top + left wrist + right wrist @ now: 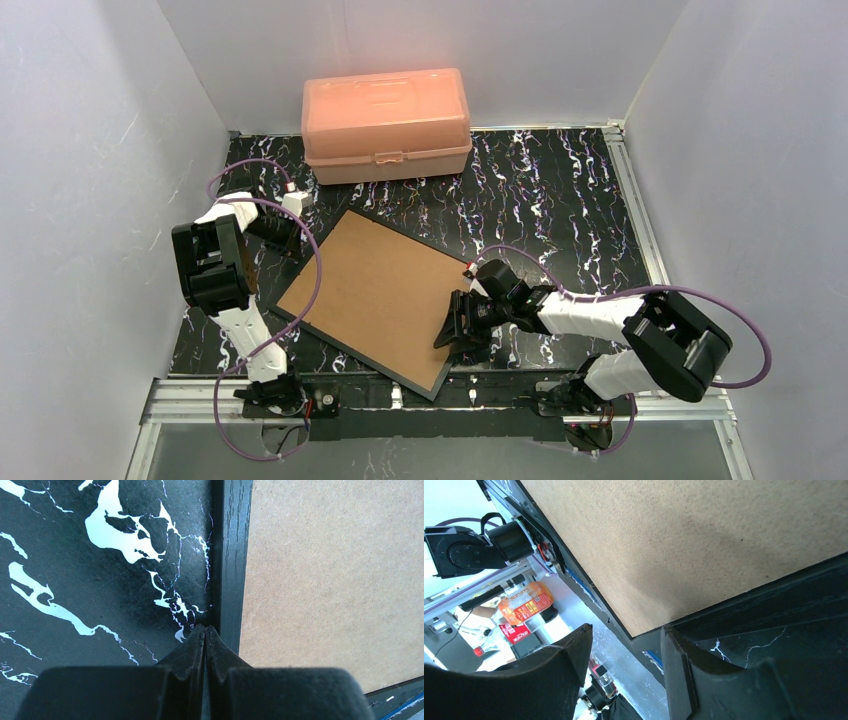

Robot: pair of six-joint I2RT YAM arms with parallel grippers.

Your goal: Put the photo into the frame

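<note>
Left wrist view: the left gripper [205,632], pinched fully shut, points its tips at the outer edge of the thin black rectangular picture frame [231,555]. The frame lies flat and back-up on the black marbled table [75,645], a plain brown backing board [330,580] filling it. From above, its long axis appears to run diagonally, far left to near right. The left arm is at the far-left side. The right gripper [458,328] is low at the near-right edge, its jaws parted and nothing held. Its wrist view shows the frame's near corner between the fingers. The photo is not visible in any view, so whether it is under the board cannot be told. The right arm looks better placed to work that near-right edge. A peach plastic box [387,122] stands at the far side.
</note>
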